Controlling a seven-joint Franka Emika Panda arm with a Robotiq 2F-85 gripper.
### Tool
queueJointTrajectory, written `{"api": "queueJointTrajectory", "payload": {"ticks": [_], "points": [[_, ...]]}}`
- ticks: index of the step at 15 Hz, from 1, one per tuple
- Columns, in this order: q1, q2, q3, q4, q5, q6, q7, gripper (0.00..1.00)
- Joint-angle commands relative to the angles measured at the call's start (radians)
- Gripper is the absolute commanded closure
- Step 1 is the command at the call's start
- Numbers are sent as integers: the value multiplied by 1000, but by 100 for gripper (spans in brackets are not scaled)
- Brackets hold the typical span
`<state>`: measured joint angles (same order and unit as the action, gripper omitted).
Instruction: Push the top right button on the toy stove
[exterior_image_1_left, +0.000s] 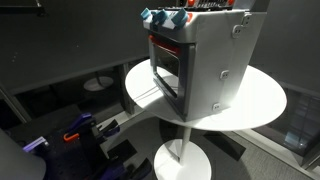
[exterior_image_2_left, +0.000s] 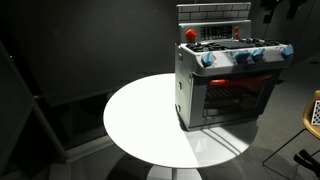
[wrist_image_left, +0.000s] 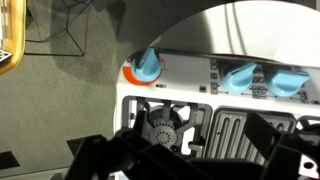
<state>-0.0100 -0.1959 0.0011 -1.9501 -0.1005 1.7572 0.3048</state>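
Observation:
The toy stove (exterior_image_1_left: 205, 60) is a light-grey box with a black-framed glass door, a red strip and blue knobs. It stands on a round white table (exterior_image_1_left: 265, 100) and shows in both exterior views (exterior_image_2_left: 225, 80). A red knob (exterior_image_2_left: 191, 34) sits at its top back corner. My gripper (exterior_image_2_left: 280, 10) hangs above the stove's top (exterior_image_1_left: 212, 4). In the wrist view I look down on the stove top (wrist_image_left: 190, 95) with its grey burner (wrist_image_left: 165, 125) and blue knobs (wrist_image_left: 240, 75). The dark fingers (wrist_image_left: 190, 150) are spread apart and empty.
The table's pedestal base (exterior_image_1_left: 180, 160) stands on a dark floor. Blue and purple items (exterior_image_1_left: 75, 130) sit on my black stand beside the table. A yellow chair with thin black legs stands beyond the table edge. A wooden object (exterior_image_2_left: 314, 110) stands at the frame edge.

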Motion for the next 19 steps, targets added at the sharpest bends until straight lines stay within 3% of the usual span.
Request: {"api": "queueJointTrajectory", "payload": {"ticks": [1, 12, 19], "points": [[11, -90, 9, -67, 55, -66, -81, 0], [39, -277, 49, -294, 108, -120, -109, 0], [31, -257, 58, -302, 96, -112, -90, 0]]}}
